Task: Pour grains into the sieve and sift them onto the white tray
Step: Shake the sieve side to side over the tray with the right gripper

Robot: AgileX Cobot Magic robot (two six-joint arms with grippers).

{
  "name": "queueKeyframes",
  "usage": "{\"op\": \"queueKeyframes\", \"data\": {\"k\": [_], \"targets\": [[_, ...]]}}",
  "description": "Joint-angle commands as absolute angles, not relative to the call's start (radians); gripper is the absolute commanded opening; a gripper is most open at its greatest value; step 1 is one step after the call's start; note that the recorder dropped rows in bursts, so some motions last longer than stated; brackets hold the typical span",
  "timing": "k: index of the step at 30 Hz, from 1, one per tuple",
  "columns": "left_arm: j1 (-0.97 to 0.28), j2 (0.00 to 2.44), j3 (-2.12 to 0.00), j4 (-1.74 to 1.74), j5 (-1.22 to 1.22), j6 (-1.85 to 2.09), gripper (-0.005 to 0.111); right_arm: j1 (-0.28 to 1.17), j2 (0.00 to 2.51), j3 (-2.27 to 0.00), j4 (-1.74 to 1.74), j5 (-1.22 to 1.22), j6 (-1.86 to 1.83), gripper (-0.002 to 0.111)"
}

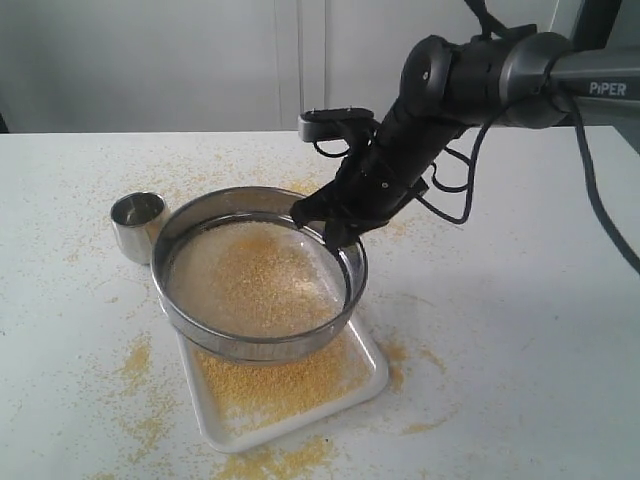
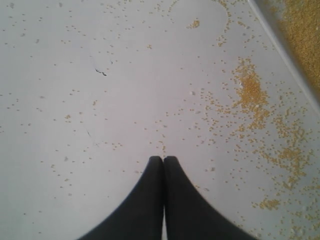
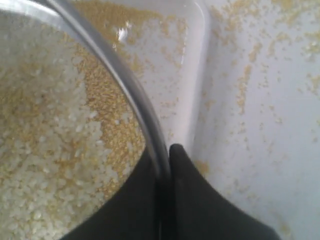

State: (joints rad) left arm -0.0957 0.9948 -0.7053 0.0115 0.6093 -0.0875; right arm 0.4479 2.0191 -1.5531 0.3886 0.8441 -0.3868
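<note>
The wide steel-rimmed sieve (image 1: 258,275) hangs tilted above the white tray (image 1: 372,372), with pale and yellow grains (image 1: 250,280) spread over its mesh. My right gripper (image 1: 335,232) is shut on the sieve's far right rim (image 3: 131,84). One finger sits inside the rim, the other (image 3: 182,165) outside it. Fine yellow meal (image 1: 280,385) lies on the tray under the sieve. My left gripper (image 2: 163,159) is shut and empty over the bare, grain-speckled tabletop. It does not show in the exterior view.
A small shiny steel cup (image 1: 138,224) stands upright left of the sieve. Yellow grains are scattered on the white table (image 1: 520,300) around the tray, thickest at the front left (image 1: 140,400). The right arm's cables (image 1: 600,200) hang at the right.
</note>
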Motion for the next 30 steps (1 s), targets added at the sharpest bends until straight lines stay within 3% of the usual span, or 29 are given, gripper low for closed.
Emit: {"op": "queueKeyframes", "data": {"k": [1, 3, 6, 10, 13, 17, 21, 24, 26, 28, 30], "targets": [[-0.092, 0.986, -0.7, 0.006, 0.615, -0.09, 0.0, 0.437, 1.98, -1.56, 0.323, 0.799, -0.28, 0.0], [-0.092, 0.986, -0.7, 0.006, 0.615, -0.09, 0.0, 0.438, 1.982, -1.544, 0.38, 0.751, -0.119, 0.0], [-0.092, 0.986, -0.7, 0.006, 0.615, -0.09, 0.0, 0.456, 1.978, -1.565, 0.339, 0.851, -0.542, 0.0], [-0.092, 0.986, -0.7, 0.006, 0.615, -0.09, 0.0, 0.445, 1.98, -1.546, 0.356, 0.743, -0.156, 0.0], [-0.092, 0.986, -0.7, 0.006, 0.615, -0.09, 0.0, 0.459, 1.984, -1.556, 0.316, 0.839, -0.536, 0.0], [-0.092, 0.986, -0.7, 0.006, 0.615, -0.09, 0.0, 0.439, 1.985, -1.533, 0.347, 0.744, -0.132, 0.0], [-0.092, 0.986, -0.7, 0.006, 0.615, -0.09, 0.0, 0.447, 1.987, -1.548, 0.297, 0.84, -0.523, 0.0], [-0.092, 0.986, -0.7, 0.006, 0.615, -0.09, 0.0, 0.428, 1.991, -1.545, 0.322, 0.755, -0.122, 0.0], [-0.092, 0.986, -0.7, 0.006, 0.615, -0.09, 0.0, 0.441, 1.999, -1.548, 0.394, 0.779, -0.243, 0.0], [-0.092, 0.986, -0.7, 0.006, 0.615, -0.09, 0.0, 0.452, 1.987, -1.569, 0.359, 0.865, -0.609, 0.0], [-0.092, 0.986, -0.7, 0.006, 0.615, -0.09, 0.0, 0.443, 1.972, -1.567, 0.308, 0.81, -0.471, 0.0]]}}
